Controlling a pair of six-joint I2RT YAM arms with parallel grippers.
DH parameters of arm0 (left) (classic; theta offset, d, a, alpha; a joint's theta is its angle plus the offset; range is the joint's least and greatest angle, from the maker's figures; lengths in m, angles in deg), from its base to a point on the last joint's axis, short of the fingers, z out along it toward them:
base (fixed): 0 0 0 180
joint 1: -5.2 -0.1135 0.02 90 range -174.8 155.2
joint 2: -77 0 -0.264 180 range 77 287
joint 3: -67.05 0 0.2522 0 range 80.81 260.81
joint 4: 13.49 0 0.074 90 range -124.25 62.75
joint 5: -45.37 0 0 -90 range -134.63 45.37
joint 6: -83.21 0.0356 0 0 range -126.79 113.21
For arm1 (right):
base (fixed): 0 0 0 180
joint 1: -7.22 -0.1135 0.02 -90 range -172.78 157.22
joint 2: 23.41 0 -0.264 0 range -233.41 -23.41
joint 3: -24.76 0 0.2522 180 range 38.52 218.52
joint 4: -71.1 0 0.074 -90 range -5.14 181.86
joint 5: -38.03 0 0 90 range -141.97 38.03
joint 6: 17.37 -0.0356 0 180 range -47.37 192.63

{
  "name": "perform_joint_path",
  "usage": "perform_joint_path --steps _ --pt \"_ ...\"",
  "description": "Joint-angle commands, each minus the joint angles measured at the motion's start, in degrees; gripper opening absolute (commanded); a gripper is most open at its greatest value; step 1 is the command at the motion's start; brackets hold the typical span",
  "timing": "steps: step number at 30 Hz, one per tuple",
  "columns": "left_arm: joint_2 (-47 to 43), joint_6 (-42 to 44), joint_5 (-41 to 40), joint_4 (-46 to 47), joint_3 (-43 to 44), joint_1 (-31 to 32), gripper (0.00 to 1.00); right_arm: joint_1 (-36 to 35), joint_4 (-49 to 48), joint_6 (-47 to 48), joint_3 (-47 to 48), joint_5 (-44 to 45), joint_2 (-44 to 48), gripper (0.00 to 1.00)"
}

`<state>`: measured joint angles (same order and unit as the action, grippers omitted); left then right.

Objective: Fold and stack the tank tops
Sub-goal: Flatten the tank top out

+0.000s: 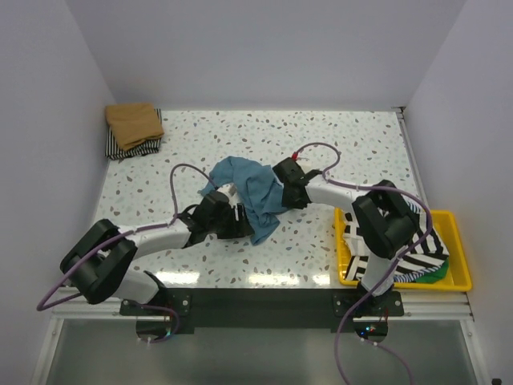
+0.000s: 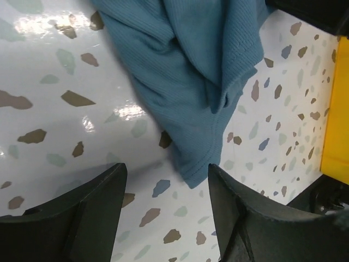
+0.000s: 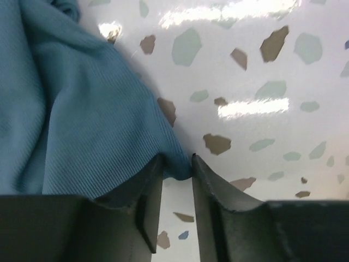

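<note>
One teal top [image 1: 250,188] (crumpled) | right jaws pinch its edge | left jaws wide, empty

You're looking at a robot lab cell: plain white walls [image 1: 264,48] box in a speckled desk [image 1: 361,152], two cabled arms [image 1: 156,235] [image 1: 337,192] bolted to a rail [image 1: 264,298] at its near edge, yellow tray [image 1: 458,241] alongside.

Landmark: crumpled tank top [image 1: 248,196], mid table [image 1: 353,152]. Folded stack [image 1: 135,127] well behind it, far left. Tray [image 1: 461,241] right of it, nearer; piled tank tops [image 1: 417,249] inside. Left gripper [image 2: 166,180] at its near-left edge, right gripper [image 3: 177,164] at its right edge.
</note>
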<state>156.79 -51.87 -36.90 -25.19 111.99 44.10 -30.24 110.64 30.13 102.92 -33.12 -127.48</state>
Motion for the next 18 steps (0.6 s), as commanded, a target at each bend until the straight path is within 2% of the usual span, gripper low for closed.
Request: perform_joint_path --steps 1,2,3,4,8,12,16,18 --pt "2.6 -3.1 -0.6 4.1 0.7 1.5 0.66 2.7 -2.5 0.0 0.9 1.2 -1.7 0.25" --pt "3.0 -3.2 -0.8 4.3 1.1 1.7 0.66 3.2 -2.4 0.1 0.8 0.9 -1.7 0.18" --pt "3.4 -3.4 -0.9 4.7 1.3 2.4 0.66 4.0 -2.0 0.1 0.6 1.4 -1.4 0.06" --pt "4.4 -3.6 -1.0 5.1 1.9 3.1 0.66 4.6 -0.8 -0.2 0.1 2.8 -0.2 0.00" --pt "7.4 -4.7 -1.6 5.4 3.3 4.6 0.65 5.4 1.8 -0.5 -0.2 5.7 2.8 0.00" --pt "9.3 -6.3 -4.1 3.4 3.7 6.8 0.56 5.4 5.0 0.0 0.1 8.6 6.3 0.00" --pt "9.2 -8.0 -7.4 1.4 3.4 8.0 0.52 5.4 6.1 0.3 0.3 9.5 8.7 0.00" --pt "9.5 -8.0 -7.5 1.5 3.1 8.1 0.43 5.4 6.4 0.6 0.3 9.4 9.3 0.00"
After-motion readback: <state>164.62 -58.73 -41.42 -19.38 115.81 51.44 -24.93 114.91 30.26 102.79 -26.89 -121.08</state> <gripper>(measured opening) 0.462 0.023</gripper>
